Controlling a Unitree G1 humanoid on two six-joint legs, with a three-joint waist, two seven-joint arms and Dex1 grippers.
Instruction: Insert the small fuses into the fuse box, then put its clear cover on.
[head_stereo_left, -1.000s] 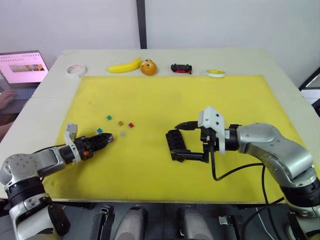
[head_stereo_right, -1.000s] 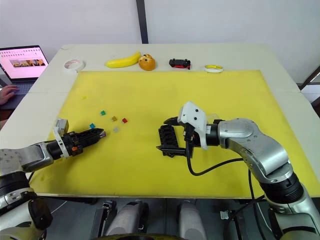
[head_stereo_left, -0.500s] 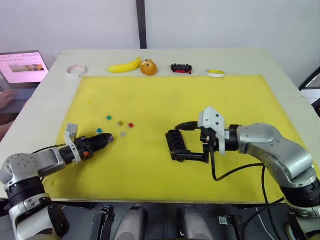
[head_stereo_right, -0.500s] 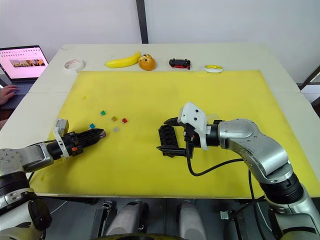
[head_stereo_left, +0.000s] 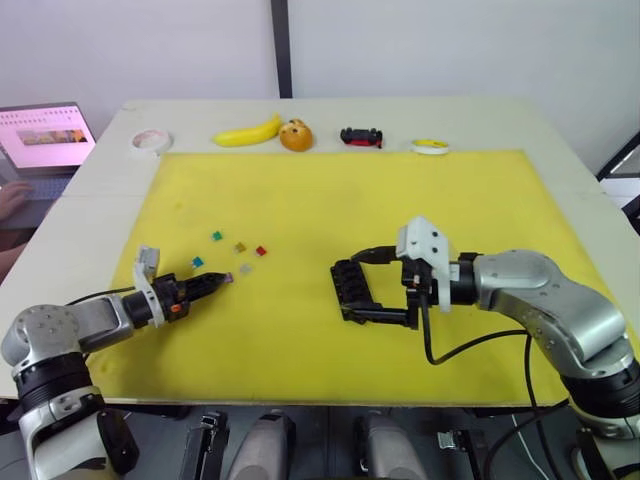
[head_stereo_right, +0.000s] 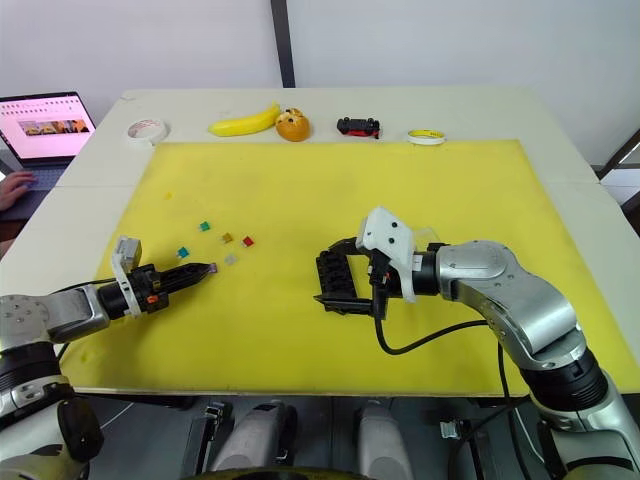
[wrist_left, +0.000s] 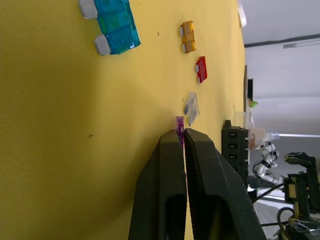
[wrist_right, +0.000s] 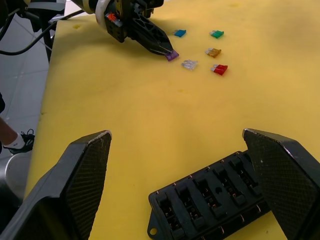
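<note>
The purple fuse (wrist_left: 179, 123) was pinched at the very tips of the left claw (head_stereo_left: 222, 280), whose fingers were pressed together on it, with only the fuse's end seen protruding past them. The fuse box (head_stereo_left: 352, 290) lay well apart from that claw, off toward the robot's right across the yellow mat (head_stereo_left: 330, 200), with its long axis running roughly away from the robot and its slotted face upward. The right claw (head_stereo_left: 383, 284) was spread wide around the box, one finger at the far end and one at the near end; whether the fingers touched the block could not be told.

The coming move was judged to turn on this: the held fuse pointed along the left fingers toward the box, so it would have to be carried rightward and turned blades-down over a slot.

The other fuses were left on the mat just beyond the left claw: the blue fuse (head_stereo_left: 197, 262), the teal fuse (head_stereo_left: 217, 236), the olive-brown fuse (head_stereo_left: 240, 246), the red fuse (head_stereo_left: 261, 251) and the grey fuse (head_stereo_left: 246, 268). The clear cover could not be made out with certainty.
</note>
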